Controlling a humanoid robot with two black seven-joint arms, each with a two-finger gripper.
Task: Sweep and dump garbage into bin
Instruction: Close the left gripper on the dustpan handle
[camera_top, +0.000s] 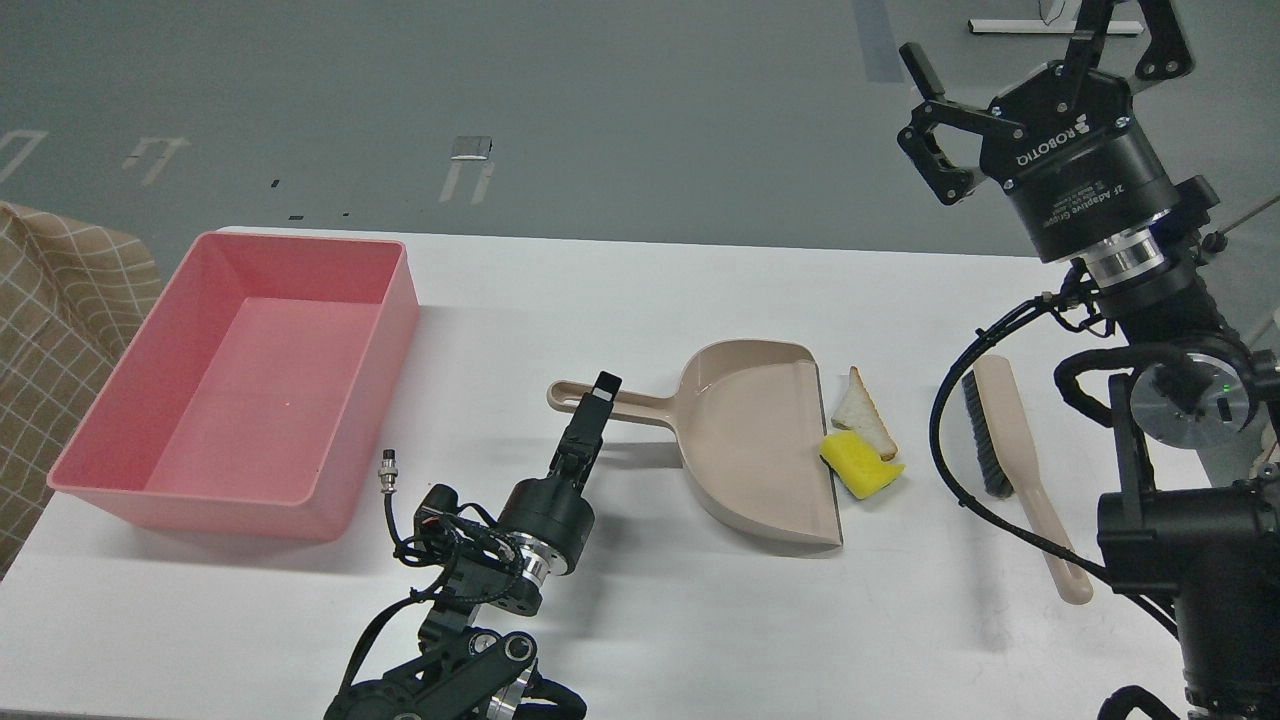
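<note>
Well right of left fingers (598, 393): garbage (862, 440).

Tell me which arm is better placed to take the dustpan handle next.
The left. Its tool is right at the dustpan handle, while the right tool is raised high, far from it.

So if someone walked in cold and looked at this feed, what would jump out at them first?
Probably the big pink bin, empty at the table's left end, and the bright yellow sponge block lying beside the bread slice at the beige dustpan's open edge. Next, the right gripper, raised high with its fingers spread, above the brush lying on the table. The left gripper sits by the dustpan handle.
</note>
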